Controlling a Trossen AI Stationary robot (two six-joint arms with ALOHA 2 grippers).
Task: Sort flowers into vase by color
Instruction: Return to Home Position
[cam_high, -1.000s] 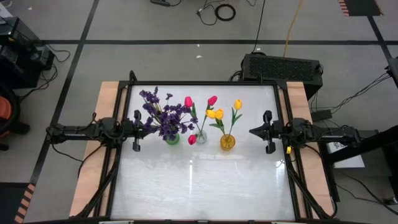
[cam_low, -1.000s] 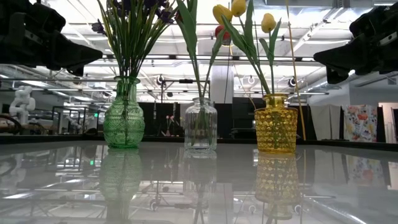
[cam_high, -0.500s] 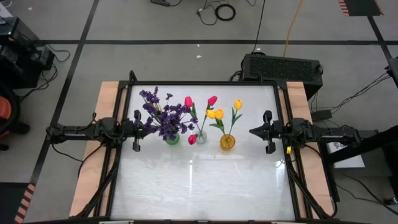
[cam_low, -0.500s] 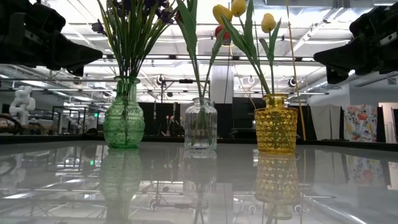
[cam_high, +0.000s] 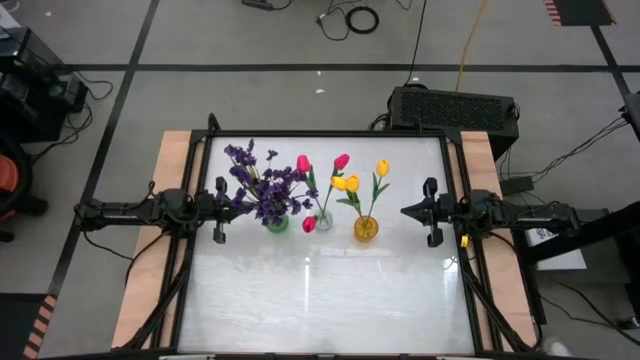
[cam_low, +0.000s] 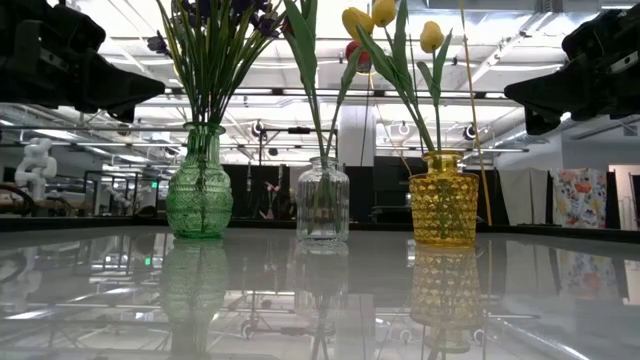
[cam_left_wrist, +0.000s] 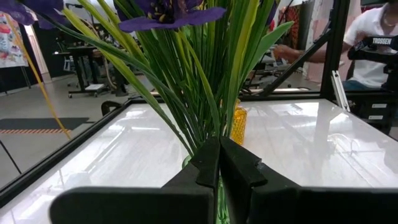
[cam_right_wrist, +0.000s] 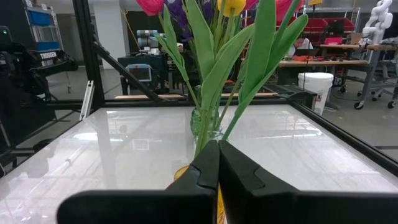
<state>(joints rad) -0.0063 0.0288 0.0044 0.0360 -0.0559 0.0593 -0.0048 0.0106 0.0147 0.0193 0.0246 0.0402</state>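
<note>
Three small vases stand in a row across the middle of the white table. The green vase (cam_high: 277, 223) (cam_low: 199, 185) holds purple flowers (cam_high: 263, 186). The clear vase (cam_high: 322, 222) (cam_low: 322, 200) holds pink-red tulips (cam_high: 303, 163). The yellow vase (cam_high: 366, 229) (cam_low: 444, 200) holds yellow tulips (cam_high: 346, 183). All stems stand in the vase mouths. My left gripper (cam_high: 238, 204) (cam_left_wrist: 219, 163) is shut and level, left of the purple flowers. My right gripper (cam_high: 404, 212) (cam_right_wrist: 218, 163) is shut and level, right of the yellow vase, with a gap.
The glossy table top (cam_high: 320, 300) lies bare toward the near edge. A black frame (cam_high: 325, 134) rims the table, with wooden boards (cam_high: 150, 270) at both sides. A black box (cam_high: 455, 108) sits beyond the far right corner. A person (cam_left_wrist: 376, 43) sits beyond the table.
</note>
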